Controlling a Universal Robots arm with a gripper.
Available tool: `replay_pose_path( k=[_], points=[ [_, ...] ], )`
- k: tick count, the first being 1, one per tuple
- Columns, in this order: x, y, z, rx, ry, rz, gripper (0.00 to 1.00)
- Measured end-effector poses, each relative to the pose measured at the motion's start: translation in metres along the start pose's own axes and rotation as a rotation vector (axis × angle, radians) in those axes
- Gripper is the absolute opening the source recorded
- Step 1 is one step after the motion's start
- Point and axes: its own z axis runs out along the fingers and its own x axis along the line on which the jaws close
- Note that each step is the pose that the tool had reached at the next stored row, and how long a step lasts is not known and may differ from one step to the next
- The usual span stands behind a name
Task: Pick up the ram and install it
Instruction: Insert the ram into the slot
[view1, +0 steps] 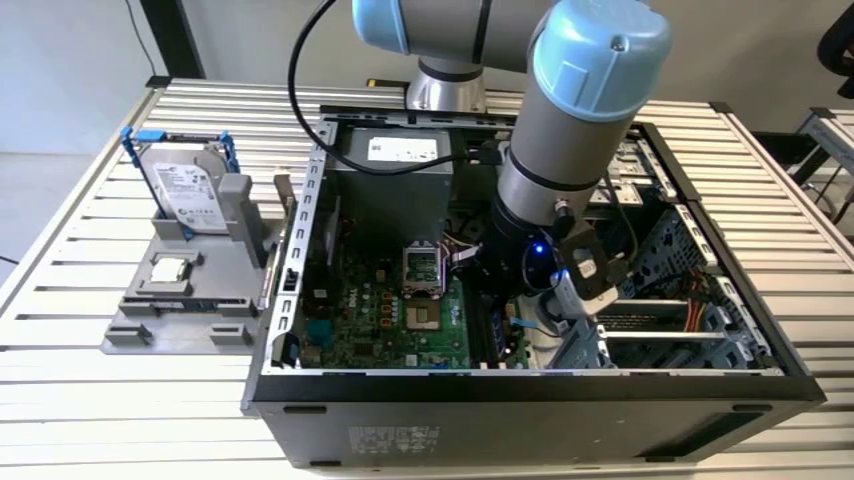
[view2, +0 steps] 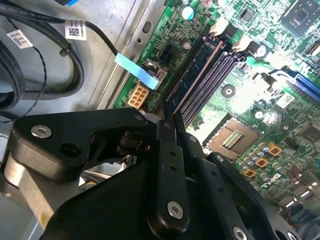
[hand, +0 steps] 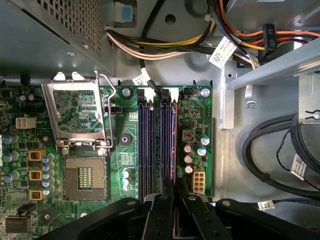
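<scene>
The ram (view2: 197, 72) is a slim dark stick seen edge-on, standing on its long edge along the outermost of the long black slots (hand: 150, 145) on the green motherboard (view1: 387, 320). In the first wrist view the ram (hand: 174, 145) runs straight up from between the fingers. My gripper (hand: 175, 192) is shut on the ram's near end, one black finger (view2: 167, 150) on each flat side. How deep the ram sits in the slot cannot be made out. In the exterior view the gripper (view1: 527, 300) reaches down inside the open computer case (view1: 534, 385).
An open processor socket (hand: 85, 177) with its raised metal frame lies beside the slots. Cable bundles (hand: 270, 150) and a drive cage (view1: 667, 300) crowd the other side. Outside the case, a grey holder (view1: 187, 310) carries a hard drive in a blue frame (view1: 187, 185) and a small square chip (view1: 171, 270).
</scene>
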Motion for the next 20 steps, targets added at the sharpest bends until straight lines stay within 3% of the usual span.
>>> replay_pose_path(
  k=[5,6,8,10,11,20],
  points=[
    [0.0000,0.0000,0.0004,0.0002,0.0001,0.000,0.00],
    [0.0001,-0.0001,0.0004,0.0003,0.0003,0.000,1.00],
    [0.0000,0.0000,0.0006,0.0006,0.0000,0.000,1.00],
    [-0.0006,0.0003,0.0000,0.0159,0.0020,0.001,1.00],
    [-0.0010,0.0002,-0.0028,0.0178,0.0032,0.003,1.00],
    [-0.0004,0.0010,-0.0437,0.0179,0.0034,0.004,1.00]
  ],
)
